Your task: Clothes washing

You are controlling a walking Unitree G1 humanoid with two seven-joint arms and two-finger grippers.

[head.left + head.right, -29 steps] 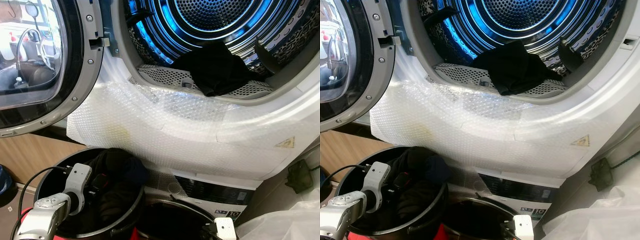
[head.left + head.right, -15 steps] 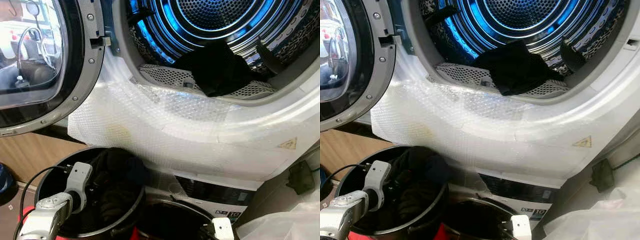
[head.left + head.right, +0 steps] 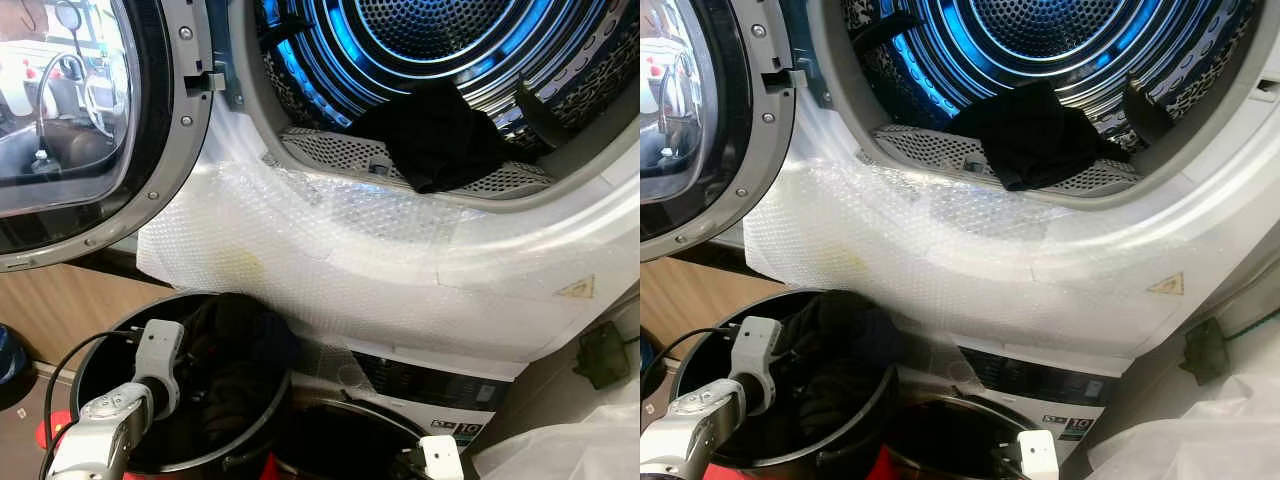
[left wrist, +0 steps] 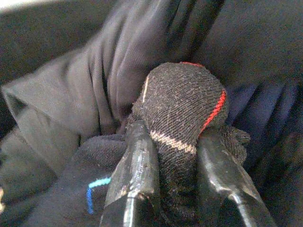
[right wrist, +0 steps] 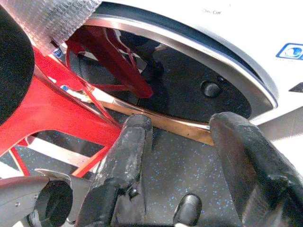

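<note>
Low on the left stands a black round basket (image 3: pixel 100 340) holding dark clothes (image 3: pixel 230 380). My left gripper (image 4: pixel 175 135) reaches down into it and is shut on a dark rolled sock (image 4: pixel 182 99) with red and white stripes, which rests against grey and navy garments (image 4: pixel 128 56). Above, the lit blue drum (image 3: pixel 450 30) is open, and a black garment (image 3: pixel 435 135) lies at its front lip. My right gripper (image 5: pixel 182 125) hangs open low by the floor, nothing between its fingers.
The round glass door (image 3: pixel 60 120) is swung open to the left. Bubble wrap (image 3: pixel 350 260) covers the machine's front below the opening. A second machine (image 3: pixel 430 385) sits underneath. A red frame (image 5: pixel 52 113) stands near the right gripper. Clear plastic sheeting (image 3: pixel 570 440) lies at lower right.
The view has shifted a little. My left arm stays in the basket and my right wrist stays low; no clear move of the clothes.
</note>
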